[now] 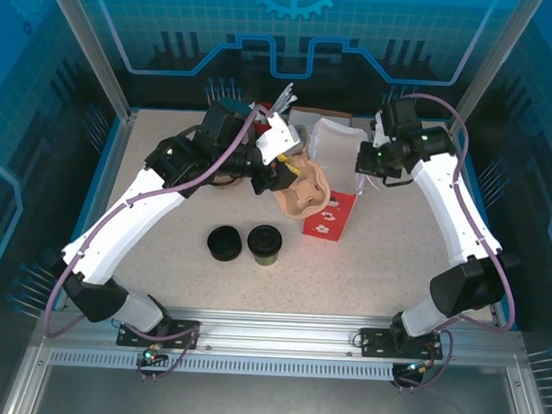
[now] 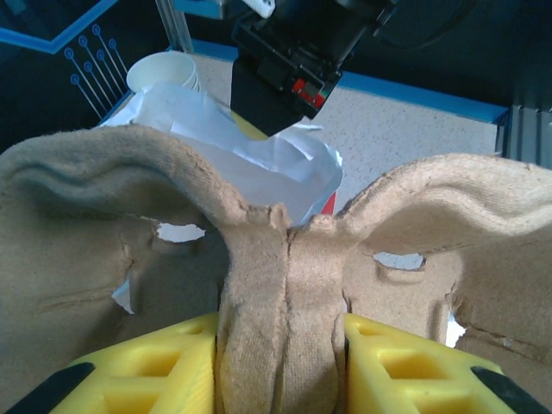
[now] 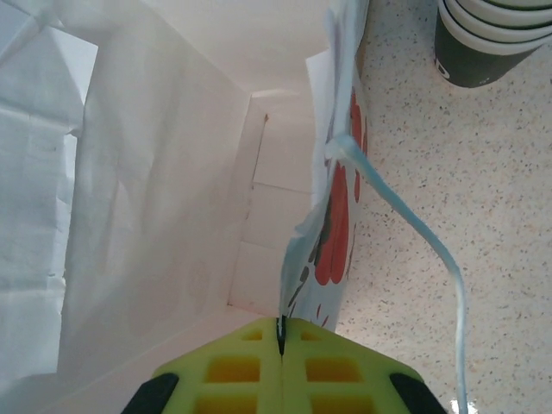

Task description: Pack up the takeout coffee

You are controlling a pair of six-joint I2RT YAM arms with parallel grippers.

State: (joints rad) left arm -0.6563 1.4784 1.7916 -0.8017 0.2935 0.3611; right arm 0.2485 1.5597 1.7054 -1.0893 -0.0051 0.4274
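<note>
Right claw (image 3: 280, 332) is pinched shut on one wall of the white paper bag (image 3: 155, 172), red print on its outer side, its mouth held open above the speckled counter (image 1: 393, 258). Left claw (image 2: 280, 336) grips the brown pulp cup carrier (image 2: 103, 233) by its middle ridge, a yellow finger on each side, close to the bag. Takeout coffee (image 1: 265, 245), black lid on, stands upright nearer the arm bases, apart from both claws, with a black stack of lids (image 1: 224, 243) just beside it.
</note>
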